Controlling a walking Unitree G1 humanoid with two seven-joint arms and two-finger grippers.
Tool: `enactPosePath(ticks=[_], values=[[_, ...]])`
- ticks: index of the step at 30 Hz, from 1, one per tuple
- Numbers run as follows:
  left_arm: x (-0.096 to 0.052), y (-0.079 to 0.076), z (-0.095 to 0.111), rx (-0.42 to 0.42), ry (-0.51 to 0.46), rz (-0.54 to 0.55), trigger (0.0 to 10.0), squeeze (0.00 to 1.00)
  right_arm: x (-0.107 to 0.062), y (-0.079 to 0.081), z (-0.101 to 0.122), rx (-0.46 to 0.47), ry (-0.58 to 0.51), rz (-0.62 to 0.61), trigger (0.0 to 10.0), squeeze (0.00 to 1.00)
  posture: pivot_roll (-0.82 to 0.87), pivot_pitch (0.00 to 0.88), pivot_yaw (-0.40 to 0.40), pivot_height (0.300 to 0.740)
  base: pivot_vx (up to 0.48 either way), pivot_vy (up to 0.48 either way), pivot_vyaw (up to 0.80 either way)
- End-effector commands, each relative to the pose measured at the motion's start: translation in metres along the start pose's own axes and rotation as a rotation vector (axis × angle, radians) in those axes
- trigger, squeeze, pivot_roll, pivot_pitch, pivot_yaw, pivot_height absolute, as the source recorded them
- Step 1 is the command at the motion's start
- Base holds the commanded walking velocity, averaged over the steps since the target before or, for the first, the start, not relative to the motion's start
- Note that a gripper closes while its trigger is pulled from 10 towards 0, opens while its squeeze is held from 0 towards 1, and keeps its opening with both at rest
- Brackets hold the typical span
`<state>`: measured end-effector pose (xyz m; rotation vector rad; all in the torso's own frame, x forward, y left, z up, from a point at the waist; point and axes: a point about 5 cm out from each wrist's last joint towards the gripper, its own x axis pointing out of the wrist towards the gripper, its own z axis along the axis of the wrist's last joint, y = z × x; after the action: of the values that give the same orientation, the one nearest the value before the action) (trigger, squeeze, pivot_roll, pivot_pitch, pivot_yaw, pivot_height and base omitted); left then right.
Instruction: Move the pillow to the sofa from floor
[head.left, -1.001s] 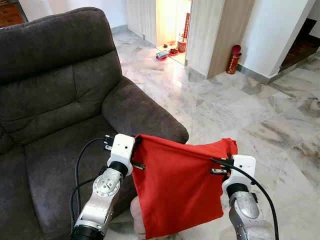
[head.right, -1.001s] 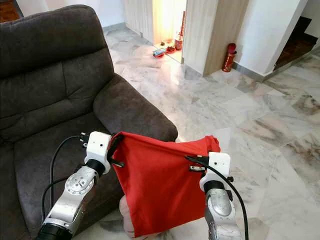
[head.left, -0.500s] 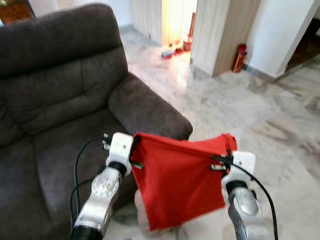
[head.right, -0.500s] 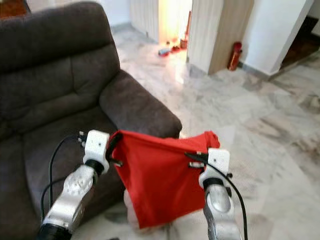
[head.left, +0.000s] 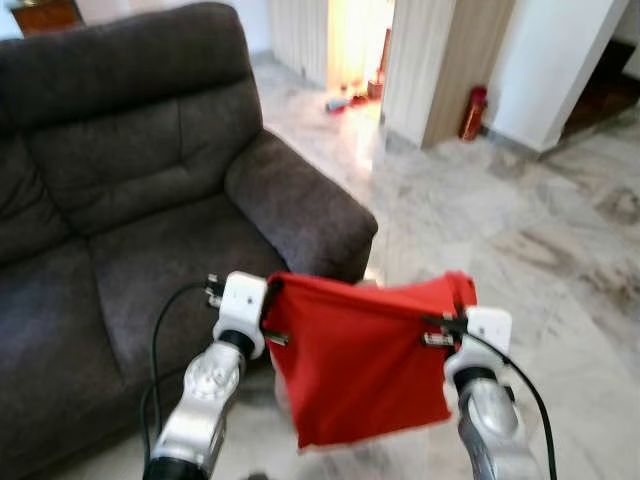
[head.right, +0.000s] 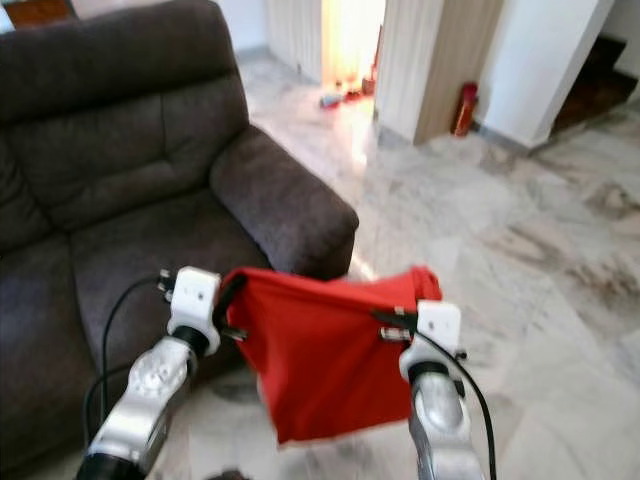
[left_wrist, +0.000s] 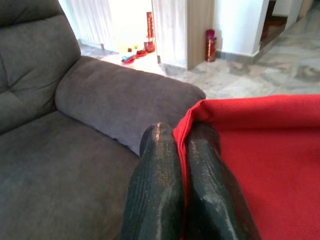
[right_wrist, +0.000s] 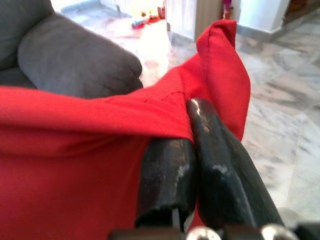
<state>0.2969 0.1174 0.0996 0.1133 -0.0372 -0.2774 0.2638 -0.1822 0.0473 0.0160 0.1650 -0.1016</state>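
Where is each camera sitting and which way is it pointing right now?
Left eye and right eye views: on the head, facing forward and down at the red pillow stretched between both silver arms, the sofa at the robot's left.
Left wrist view: looks along the left end effector, pinching the pillow's corner.
Right wrist view: looks along the right end effector, clamping the opposite edge.
Shared: pillow and sofa armrest.

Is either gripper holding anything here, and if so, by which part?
Both hold the red pillow: the left gripper pinches its upper left corner, the right gripper its top edge near the upper right corner. It hangs between them.
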Motion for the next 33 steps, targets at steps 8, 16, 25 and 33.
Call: enactPosePath(ticks=[8, 16, 25, 33], values=[[-0.001, 0.018, 0.005, 0.025, -0.027, 0.077, 10.0, 0.0, 0.007, -0.01, 0.025, 0.022, -0.122, -0.039, 10.0, 0.0, -0.02, 0.0, -0.021, 0.736, 0.0, 0.0, 0.0], [-0.001, 0.018, 0.005, 0.023, -0.032, 0.08, 10.0, 0.0, 0.007, -0.009, 0.028, 0.018, -0.144, -0.012, 10.0, 0.0, -0.02, 0.0, -0.023, 0.736, 0.0, 0.0, 0.17], [0.0, 0.019, 0.006, 0.023, -0.035, 0.089, 10.0, 0.0, 0.008, -0.007, 0.028, 0.015, -0.144, 0.007, 10.0, 0.0, -0.02, 0.0, -0.024, 0.736, 0.0, 0.0, 0.8], [0.001, 0.029, 0.009, 0.032, -0.046, 0.138, 10.0, 0.0, 0.009, -0.006, 0.029, 0.019, -0.146, 0.01, 10.0, 0.0, -0.02, 0.0, -0.028, 0.736, 0.0, 0.0, 0.8]])
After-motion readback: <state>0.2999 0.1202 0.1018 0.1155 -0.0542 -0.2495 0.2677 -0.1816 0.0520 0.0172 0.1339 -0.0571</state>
